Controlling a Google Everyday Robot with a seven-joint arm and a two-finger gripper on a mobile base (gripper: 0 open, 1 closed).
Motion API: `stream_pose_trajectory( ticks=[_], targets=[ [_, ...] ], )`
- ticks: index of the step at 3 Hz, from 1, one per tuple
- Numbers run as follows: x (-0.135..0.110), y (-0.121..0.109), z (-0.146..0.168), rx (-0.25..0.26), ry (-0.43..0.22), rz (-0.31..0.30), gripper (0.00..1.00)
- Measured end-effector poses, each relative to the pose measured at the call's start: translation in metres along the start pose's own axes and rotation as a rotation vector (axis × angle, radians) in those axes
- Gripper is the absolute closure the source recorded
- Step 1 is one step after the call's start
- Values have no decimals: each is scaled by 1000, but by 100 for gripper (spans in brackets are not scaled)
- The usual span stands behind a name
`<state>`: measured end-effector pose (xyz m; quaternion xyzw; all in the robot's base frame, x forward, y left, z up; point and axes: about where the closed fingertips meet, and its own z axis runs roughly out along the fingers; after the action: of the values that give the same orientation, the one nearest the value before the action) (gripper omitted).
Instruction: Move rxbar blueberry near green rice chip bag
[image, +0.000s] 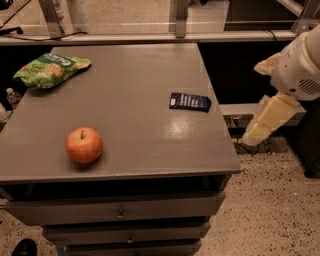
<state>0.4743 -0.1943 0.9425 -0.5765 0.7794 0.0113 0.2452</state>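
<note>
Tbl (140, 75): rxbar blueberry (189, 102) lengthwise L-R; tool (256, 134) off R.

Tabletop (135, 85) slightly glossy; green rice chip bag (50, 70) crinkled, glossy; pincer (265, 122) smooth plastic, right of tabletop.

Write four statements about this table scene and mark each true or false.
1. The rxbar lies flat near the right edge of the table. True.
2. The chip bag touches the rxbar. False: the bag lies at the far left corner, well apart from the bar.
3. The apple stands near the front left of the table. True.
4. The gripper is over the rxbar. False: it hangs beyond the table's right side, not touching the bar.
</note>
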Motion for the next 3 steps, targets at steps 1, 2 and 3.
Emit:
stream_pose_trajectory(
  ticks=[1, 2, 3],
  targets=[
    [-16, -23, 39, 7, -125, 68, 0],
    [-36, -39, 77, -20, -200, 131, 0],
    [-46, -51, 111, -52, -238, 198, 0]
  ],
)
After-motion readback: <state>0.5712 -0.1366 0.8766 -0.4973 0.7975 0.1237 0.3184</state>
